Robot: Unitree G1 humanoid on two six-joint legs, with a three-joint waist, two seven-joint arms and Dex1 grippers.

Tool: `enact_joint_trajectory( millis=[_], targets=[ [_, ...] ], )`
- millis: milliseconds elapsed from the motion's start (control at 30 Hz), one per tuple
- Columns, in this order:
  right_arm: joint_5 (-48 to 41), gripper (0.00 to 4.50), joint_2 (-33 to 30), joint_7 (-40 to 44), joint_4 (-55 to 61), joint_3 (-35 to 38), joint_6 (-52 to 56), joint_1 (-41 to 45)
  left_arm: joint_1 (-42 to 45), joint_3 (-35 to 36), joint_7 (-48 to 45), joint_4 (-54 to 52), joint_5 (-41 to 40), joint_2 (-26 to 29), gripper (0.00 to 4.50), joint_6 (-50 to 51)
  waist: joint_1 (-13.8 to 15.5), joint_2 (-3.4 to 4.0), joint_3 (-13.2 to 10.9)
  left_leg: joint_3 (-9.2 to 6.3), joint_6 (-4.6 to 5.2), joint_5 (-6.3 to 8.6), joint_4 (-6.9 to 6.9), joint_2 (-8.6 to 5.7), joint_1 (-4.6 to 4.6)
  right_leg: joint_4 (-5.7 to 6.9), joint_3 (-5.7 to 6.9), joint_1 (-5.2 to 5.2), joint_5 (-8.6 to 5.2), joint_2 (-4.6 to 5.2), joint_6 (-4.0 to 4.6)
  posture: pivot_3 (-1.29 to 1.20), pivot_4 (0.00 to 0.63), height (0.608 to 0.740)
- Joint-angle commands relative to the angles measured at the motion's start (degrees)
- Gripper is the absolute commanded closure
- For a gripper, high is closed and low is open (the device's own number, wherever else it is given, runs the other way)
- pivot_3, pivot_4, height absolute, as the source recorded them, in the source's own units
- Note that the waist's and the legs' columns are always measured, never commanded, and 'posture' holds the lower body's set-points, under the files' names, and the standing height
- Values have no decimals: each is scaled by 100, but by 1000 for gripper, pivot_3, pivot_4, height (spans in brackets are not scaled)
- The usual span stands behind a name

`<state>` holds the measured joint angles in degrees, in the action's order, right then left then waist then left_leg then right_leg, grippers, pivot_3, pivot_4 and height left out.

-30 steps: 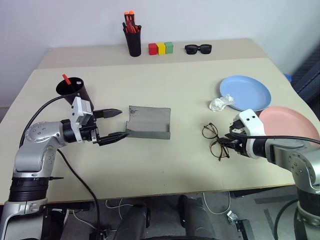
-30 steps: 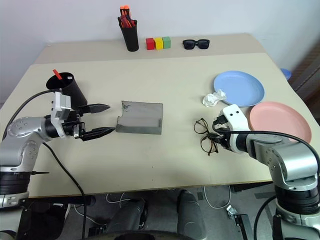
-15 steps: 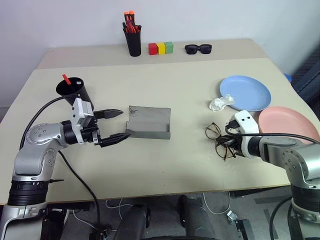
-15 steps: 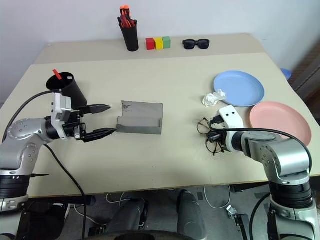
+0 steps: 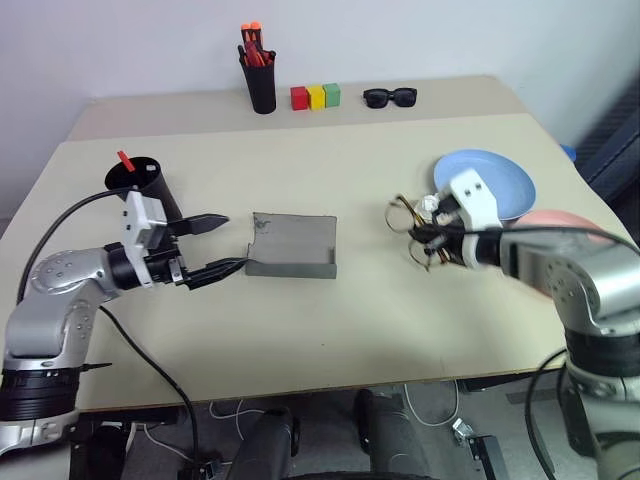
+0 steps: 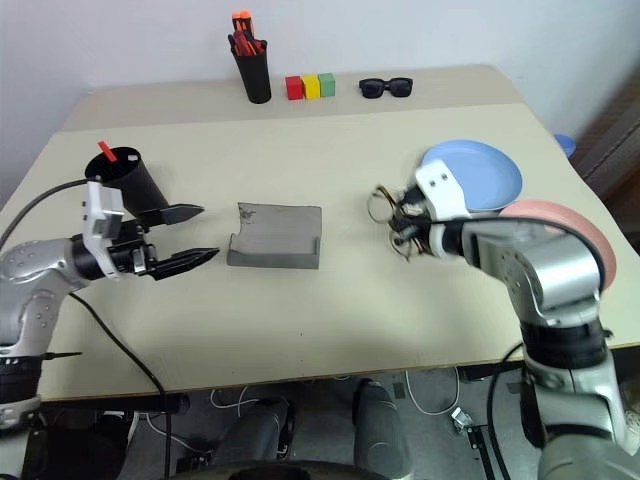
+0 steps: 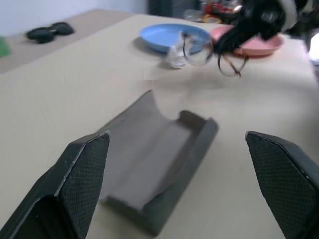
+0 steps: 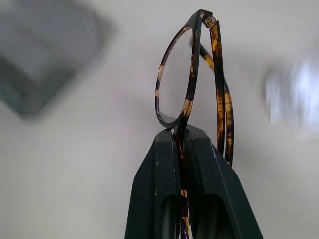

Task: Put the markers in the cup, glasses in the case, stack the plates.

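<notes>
Lifted off the table since a second ago: glasses [image 8: 192, 84], pinched by the frame in the clenched right gripper [image 5: 432, 243] | now mid-air beside blue plate [image 5: 505, 180] | left gripper [image 5: 222, 245] spread wide beside open case [image 5: 293, 245] | next: carry to case

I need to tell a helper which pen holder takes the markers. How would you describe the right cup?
On the table, look near the robot's left edge, just behind the open left gripper. The cup is wide, black and tilted, with one red-tipped marker inside. The pen holder at the back is taller, narrower, full of orange-tipped pens.
</notes>
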<state>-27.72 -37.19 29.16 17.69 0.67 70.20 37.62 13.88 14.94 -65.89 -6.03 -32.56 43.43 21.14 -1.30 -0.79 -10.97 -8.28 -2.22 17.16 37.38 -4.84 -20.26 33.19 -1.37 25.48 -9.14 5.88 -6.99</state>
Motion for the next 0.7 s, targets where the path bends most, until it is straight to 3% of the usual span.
enact_joint_trajectory(
  millis=[33, 267, 700],
  targets=[
    [236, 4491, 489, 198, -663, -432, -916, 703, -289, 380, 53, -226, -194, 163, 0, 62, -8, 1, 0, 4, 0, 0, -2, 5, 2, -2, -1, 0, 1, -2, 1, 0, 150, 740],
    [371, 4491, 1677, 518, -1244, -1143, -1832, 1103, -1018, 757, 111, -568, -228, 290, 0, 18, 22, 1, -1, 11, 2, 3, -10, 23, -11, -5, 1, 15, 4, -3, 6, 0, 150, 740],
    [1342, 4491, 1978, 1132, -1982, -2229, -3210, 709, -1436, 893, 390, -1017, -335, 221, 0, -5, 7, 1, -1, 19, -1, 3, -15, 34, -10, 1, 1, 27, 13, -23, 21, 0, 150, 740]
  ],
)
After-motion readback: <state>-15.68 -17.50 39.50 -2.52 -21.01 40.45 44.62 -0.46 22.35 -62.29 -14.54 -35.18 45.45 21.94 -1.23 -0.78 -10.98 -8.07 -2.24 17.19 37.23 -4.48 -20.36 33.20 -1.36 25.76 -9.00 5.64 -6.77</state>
